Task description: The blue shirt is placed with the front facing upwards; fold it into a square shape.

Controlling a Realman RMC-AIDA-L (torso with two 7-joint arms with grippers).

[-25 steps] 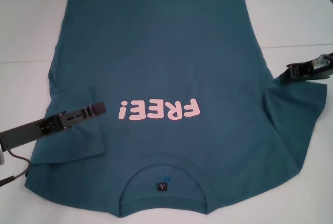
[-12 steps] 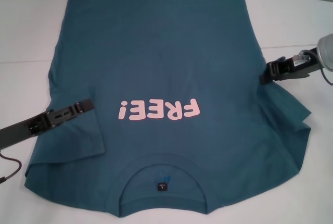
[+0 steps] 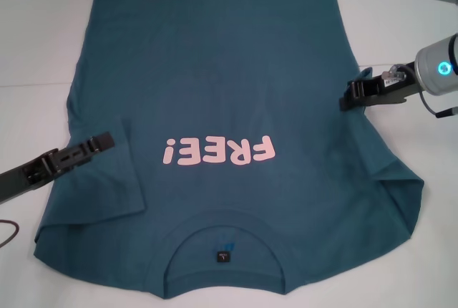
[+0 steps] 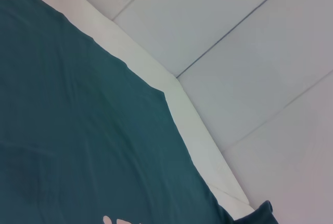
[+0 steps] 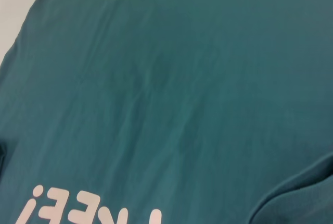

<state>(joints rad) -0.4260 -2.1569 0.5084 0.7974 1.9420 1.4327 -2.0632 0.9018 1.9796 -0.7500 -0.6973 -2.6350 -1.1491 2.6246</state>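
Note:
The blue shirt (image 3: 215, 71) lies flat on the white table (image 3: 36, 36), front up, its pink "FREE!" print (image 3: 218, 152) and collar (image 3: 225, 233) toward me. Its left sleeve (image 3: 107, 186) lies folded inward onto the body. My left gripper (image 3: 104, 140) hovers low over that folded sleeve's outer part. My right gripper (image 3: 347, 98) is shut on the edge of the right sleeve (image 3: 390, 179), which it holds lifted over the shirt's right side. The left wrist view shows the shirt (image 4: 78, 130), and the right wrist view shows the shirt (image 5: 182, 78) with part of the print.
A thin dark cable (image 3: 11, 231) trails on the table by my left arm. The left wrist view shows the table's far edge (image 4: 192, 125) with tiled floor (image 4: 250, 52) beyond. Bare white table surrounds the shirt on all sides.
My right gripper has moved left toward the shirt's middle, dragging the right sleeve inward so it bunches and folds. My left gripper has drawn back to the left, away from the print.

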